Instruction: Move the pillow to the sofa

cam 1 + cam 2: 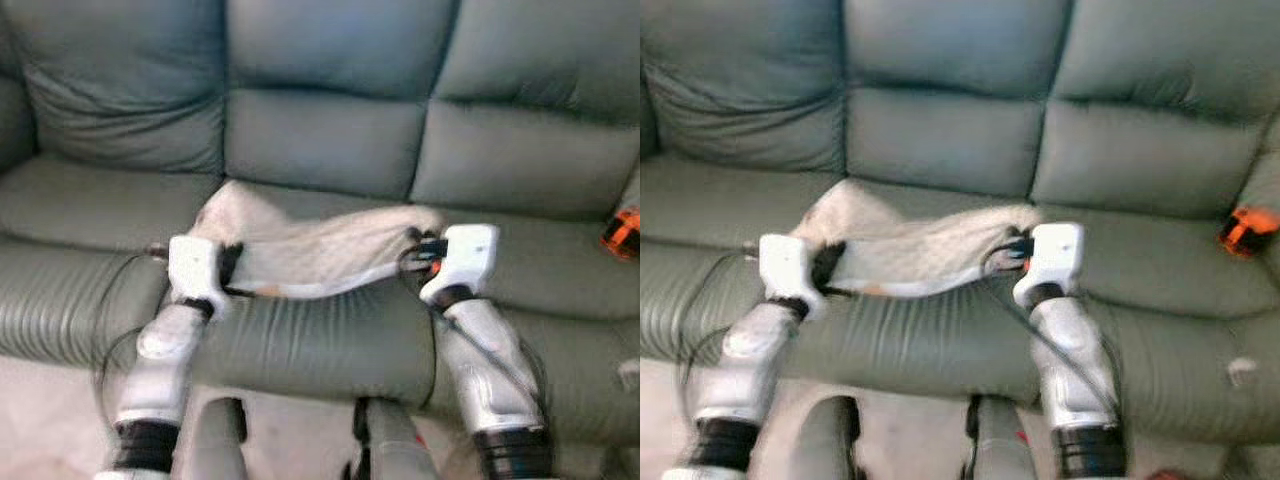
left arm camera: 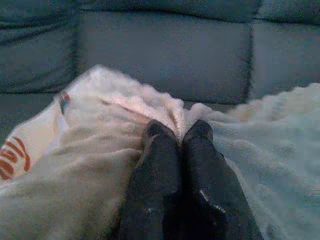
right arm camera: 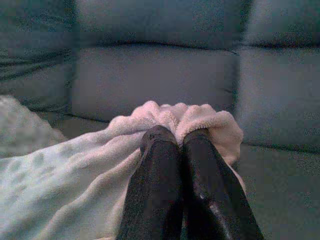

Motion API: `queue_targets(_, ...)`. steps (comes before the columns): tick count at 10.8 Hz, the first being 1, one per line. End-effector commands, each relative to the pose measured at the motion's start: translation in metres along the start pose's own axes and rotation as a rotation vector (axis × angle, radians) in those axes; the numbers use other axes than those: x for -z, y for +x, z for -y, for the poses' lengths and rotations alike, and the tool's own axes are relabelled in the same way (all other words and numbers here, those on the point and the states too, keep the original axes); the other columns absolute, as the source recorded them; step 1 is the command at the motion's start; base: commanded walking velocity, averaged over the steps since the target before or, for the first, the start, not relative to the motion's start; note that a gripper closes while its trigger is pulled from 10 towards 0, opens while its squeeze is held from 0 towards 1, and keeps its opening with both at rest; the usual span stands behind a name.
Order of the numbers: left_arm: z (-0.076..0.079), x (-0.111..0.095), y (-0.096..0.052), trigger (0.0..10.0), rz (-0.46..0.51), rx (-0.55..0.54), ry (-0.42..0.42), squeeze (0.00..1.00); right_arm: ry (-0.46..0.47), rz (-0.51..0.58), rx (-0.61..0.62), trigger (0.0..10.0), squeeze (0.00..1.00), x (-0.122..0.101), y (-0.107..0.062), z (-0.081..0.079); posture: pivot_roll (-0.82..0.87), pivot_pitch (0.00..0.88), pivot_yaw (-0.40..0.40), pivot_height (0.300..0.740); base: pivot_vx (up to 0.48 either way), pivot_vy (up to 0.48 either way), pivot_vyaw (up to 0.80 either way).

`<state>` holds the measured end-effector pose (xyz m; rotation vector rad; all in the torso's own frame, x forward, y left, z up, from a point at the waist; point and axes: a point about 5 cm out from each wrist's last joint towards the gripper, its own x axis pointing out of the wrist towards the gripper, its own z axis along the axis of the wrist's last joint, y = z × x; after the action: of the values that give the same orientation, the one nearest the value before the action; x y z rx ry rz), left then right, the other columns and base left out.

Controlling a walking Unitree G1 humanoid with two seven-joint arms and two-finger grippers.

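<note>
While each tool, left and right, pinches an end, the pillow sags between them above the sofa.

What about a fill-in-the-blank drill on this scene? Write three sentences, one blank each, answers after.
1. The fluffy cream-white pillow hangs stretched between ____ grippers.
2. The left gripper has its black fingers ____ on the pillow's edge, as does the right gripper.
3. Behind the pillow stands a grey-green leather sofa, and at its right end lies a small ____ object.

Missing words: two; shut; orange
</note>
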<state>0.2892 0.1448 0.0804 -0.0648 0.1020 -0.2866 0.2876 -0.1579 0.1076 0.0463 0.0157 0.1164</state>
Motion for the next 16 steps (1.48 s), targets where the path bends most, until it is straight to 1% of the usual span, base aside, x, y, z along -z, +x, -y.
queue_targets(1,-0.01,-0.011,0.004,10.0,0.034,-0.024,0.039,0.0,0.009,0.031,-0.02,10.0,0.0,-0.008,0.004,-0.004,-0.01,0.0,-0.067,0.62,0.0,0.0,0.0)
queue_targets(2,-0.019,-0.014,0.007,10.0,0.033,-0.038,0.07,0.0,0.015,0.035,-0.034,10.0,0.0,-0.01,0.008,-0.006,0.0,0.0,-0.07,0.62,0.0,0.0,0.0)
queue_targets(3,-0.027,-0.016,0.011,10.0,0.029,-0.042,0.098,0.0,0.002,0.015,-0.072,10.0,0.0,-0.008,0.014,-0.011,0.0,0.0,-0.078,0.62,0.0,0.0,0.0)
queue_targets(4,-0.038,-0.011,0.015,10.0,-0.007,-0.064,0.136,0.0,0.02,-0.004,-0.071,10.0,0.0,-0.008,0.024,-0.013,0.01,0.0,-0.085,0.62,0.0,0.0,0.0)
queue_targets(5,-0.041,-0.008,0.013,10.0,-0.03,-0.044,0.18,0.0,0.009,0.006,-0.074,10.0,0.0,-0.012,0.028,-0.013,0.01,0.0,-0.086,0.62,0.0,0.0,0.0)
queue_targets(6,-0.046,-0.006,0.012,10.0,-0.044,-0.039,0.223,0.0,0.021,0.001,-0.071,10.0,0.0,-0.014,0.035,-0.015,0.02,0.0,-0.089,0.62,0.0,0.0,0.0)
queue_targets(7,-0.048,-0.011,0.014,10.0,-0.021,-0.039,0.212,0.0,0.035,-0.016,-0.065,10.0,0.0,-0.013,0.041,-0.018,0.03,0.045,-0.093,0.62,0.0,0.0,0.0)
queue_targets(8,-0.041,-0.016,0.02,10.0,0.005,-0.012,0.191,0.0,0.021,-0.035,-0.054,10.0,0.0,-0.008,0.045,-0.02,0.04,0.08,-0.088,0.62,0.0,0.0,0.0)
queue_targets(9,-0.039,-0.017,0.019,10.0,0.012,-0.002,0.193,0.0,0.023,-0.035,-0.052,10.0,0.0,-0.007,0.044,-0.022,0.04,0.093,-0.084,0.62,0.0,0.0,0.0)
queue_targets(10,-0.034,-0.016,0.027,10.0,0.007,0.024,0.214,0.0,0.012,-0.044,-0.033,10.0,0.0,-0.003,0.046,-0.022,0.02,0.118,-0.074,0.62,0.0,0.0,0.0)
queue_targets(11,-0.027,-0.017,0.04,10.0,-0.006,0.045,0.23,0.0,0.004,-0.054,0.002,10.0,0.0,0.001,0.05,-0.018,0.01,0.142,-0.066,0.62,0.0,0.0,0.0)
queue_targets(12,-0.024,-0.019,0.047,10.0,-0.008,0.051,0.231,0.0,-0.005,-0.066,0.017,10.0,0.0,0.004,0.051,-0.017,0.0,0.149,-0.063,0.62,0.0,0.0,0.0)
queue_targets(13,-0.014,-0.021,0.059,10.0,-0.027,0.07,0.24,0.0,-0.003,-0.117,0.086,10.0,0.0,0.013,0.048,-0.015,-0.03,0.156,-0.062,0.62,0.0,0.0,0.0)
queue_targets(14,-0.007,-0.022,0.065,10.0,-0.036,0.092,0.248,0.0,0.02,-0.121,0.086,10.0,0.0,0.015,0.046,-0.018,-0.05,0.161,-0.063,0.62,0.0,0.0,0.0)
queue_targets(15,0.01,-0.02,0.074,10.0,-0.061,0.133,0.276,0.0,0.018,-0.148,0.061,10.0,0.0,0.024,0.039,-0.027,-0.06,0.163,-0.063,0.62,0.0,0.0,0.0)
queue_targets(16,0.017,-0.016,0.077,10.0,-0.093,0.135,0.303,0.0,-0.009,-0.214,0.044,10.0,0.0,0.036,0.036,-0.03,-0.06,0.163,-0.063,0.62,0.0,0.0,0.0)
